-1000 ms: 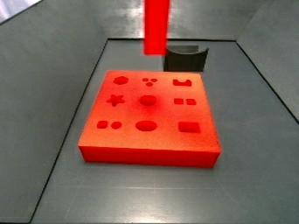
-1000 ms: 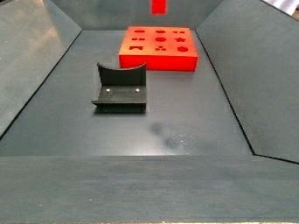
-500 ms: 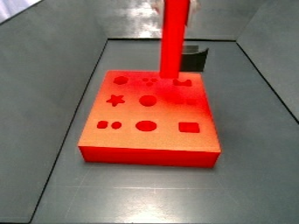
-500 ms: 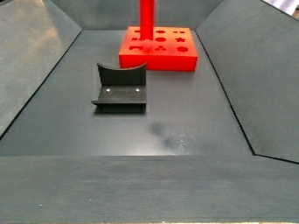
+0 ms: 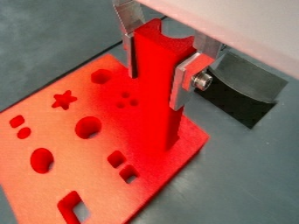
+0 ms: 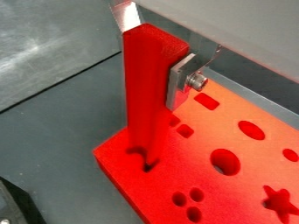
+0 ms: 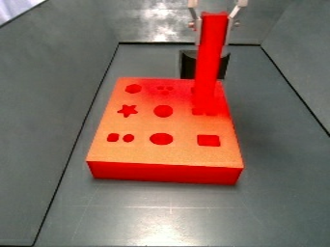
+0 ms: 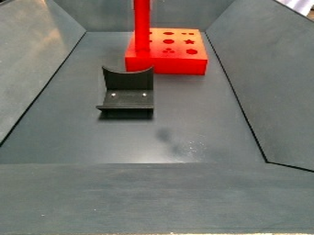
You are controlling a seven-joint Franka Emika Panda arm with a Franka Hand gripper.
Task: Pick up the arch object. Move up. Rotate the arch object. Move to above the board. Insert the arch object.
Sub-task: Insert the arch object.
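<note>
In both wrist views the claw (image 5: 158, 59) pinches the arch object (image 5: 156, 105) near its top, long axis bolt upright, bottom end just at the board's top. In a side view the bar (image 7: 210, 66) stands vertical over the board's (image 7: 161, 164) far-right recess. In a side view (image 8: 141, 27), same deal, fixture (image 8: 127, 90) well apart.

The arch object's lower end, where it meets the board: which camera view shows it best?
A wrist view shows it best: the arch object, held upright by the pincer, meets the board in plain sight there. Both side views show this contact far and small; in one wrist view the bar hides it.
</note>
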